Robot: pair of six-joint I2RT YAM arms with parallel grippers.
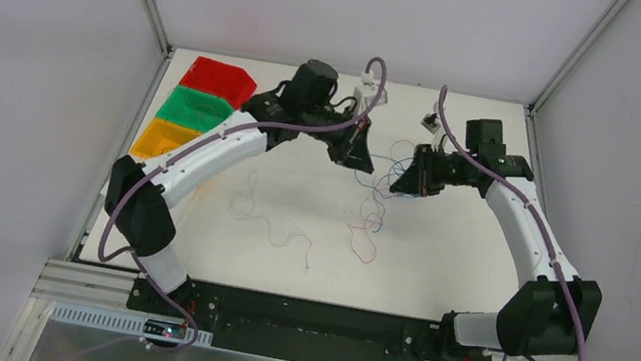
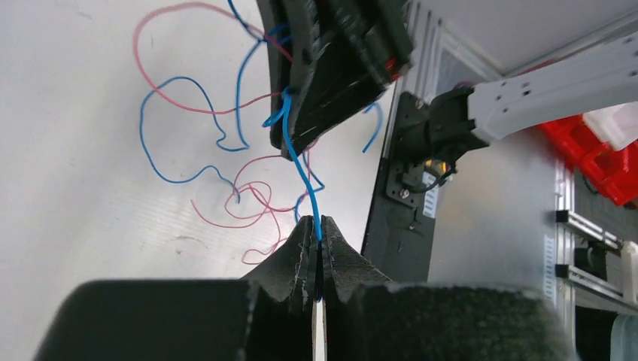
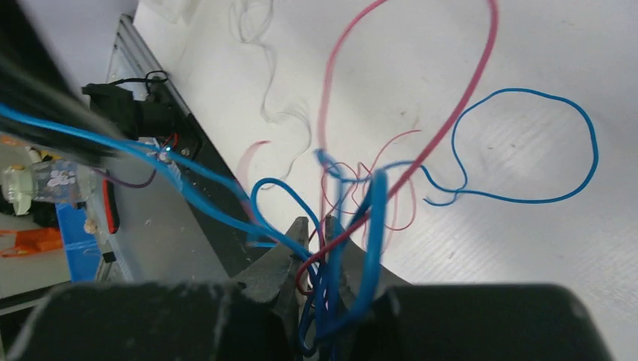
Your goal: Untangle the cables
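Note:
The cables are thin red, blue and white wires. A blue and red tangle (image 1: 378,189) hangs between my two grippers at the table's middle back. My left gripper (image 1: 354,154) is shut on one blue wire (image 2: 301,169), which runs taut from its jaws (image 2: 320,222) down to the right gripper (image 2: 331,68). My right gripper (image 1: 408,179) is shut on a bundle of blue and red wires (image 3: 376,203) at its jaws (image 3: 322,226). Loose red loops (image 2: 248,203) and a blue loop (image 3: 594,150) lie on the table below. A white wire (image 1: 276,227) lies apart to the left.
Red (image 1: 217,79), green (image 1: 196,109) and yellow (image 1: 164,140) bins stand in a row at the table's back left. White walls enclose the table. The black base rail (image 1: 306,317) runs along the near edge.

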